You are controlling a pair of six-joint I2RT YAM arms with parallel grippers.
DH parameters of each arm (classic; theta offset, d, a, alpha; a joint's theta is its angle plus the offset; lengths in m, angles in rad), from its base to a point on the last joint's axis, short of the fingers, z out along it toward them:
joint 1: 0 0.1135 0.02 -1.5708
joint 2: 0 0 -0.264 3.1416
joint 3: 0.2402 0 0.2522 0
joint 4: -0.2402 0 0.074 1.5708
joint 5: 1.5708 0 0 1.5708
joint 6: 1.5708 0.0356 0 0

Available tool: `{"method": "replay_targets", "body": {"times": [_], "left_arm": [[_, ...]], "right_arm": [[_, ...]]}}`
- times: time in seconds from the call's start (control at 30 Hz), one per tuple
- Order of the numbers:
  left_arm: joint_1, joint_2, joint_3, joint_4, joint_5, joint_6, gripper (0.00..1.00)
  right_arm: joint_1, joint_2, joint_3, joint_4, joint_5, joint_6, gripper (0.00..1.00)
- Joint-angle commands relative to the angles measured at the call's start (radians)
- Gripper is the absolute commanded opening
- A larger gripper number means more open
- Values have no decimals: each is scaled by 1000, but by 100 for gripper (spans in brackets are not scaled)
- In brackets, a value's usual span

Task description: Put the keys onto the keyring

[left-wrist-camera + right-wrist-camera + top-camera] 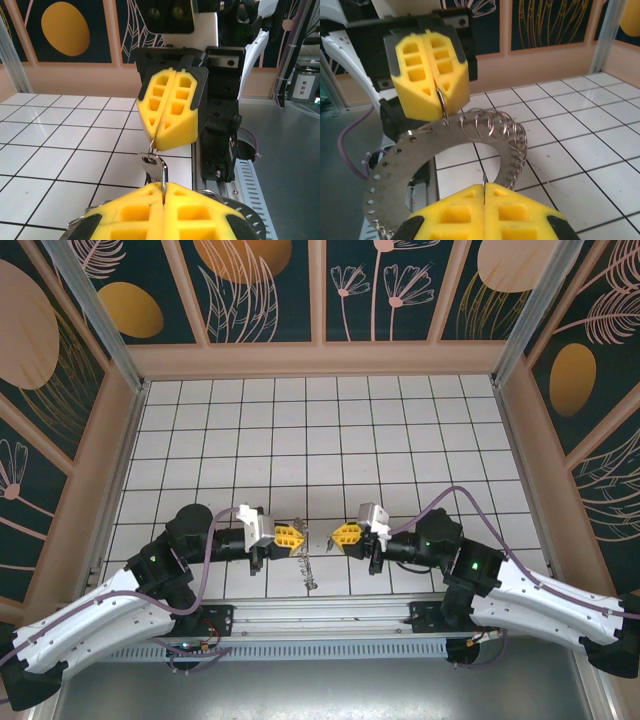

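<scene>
Shows the left gripper [437, 92], yellow ribbed fingers pressed tight together, pinching one small loop on the rim of the flat grey metal keyring [387, 170], which hangs beneath it. Shows the right gripper [484, 189] just across the keyring, likewise clamped, nipping a thin wire loop [152, 148]. Places the small dark-and-silver key [154, 167] on the loop in the right fingertips, still a gap away from the keyring.
</scene>
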Motion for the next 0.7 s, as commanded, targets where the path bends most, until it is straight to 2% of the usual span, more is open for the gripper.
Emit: {"method": "replay_targets", "body": {"times": [0.0,0.4,0.67], "left_arm": [[-5,-10,47,6,45,32,0],[-4,-15,49,-23,39,50,0],[-4,-3,51,-25,39,50,0]], "right_arm": [[8,22,32,84,-38,-7,0],[12,66,56,140,-109,18,0],[29,84,87,109,-100,-12,0]]}}
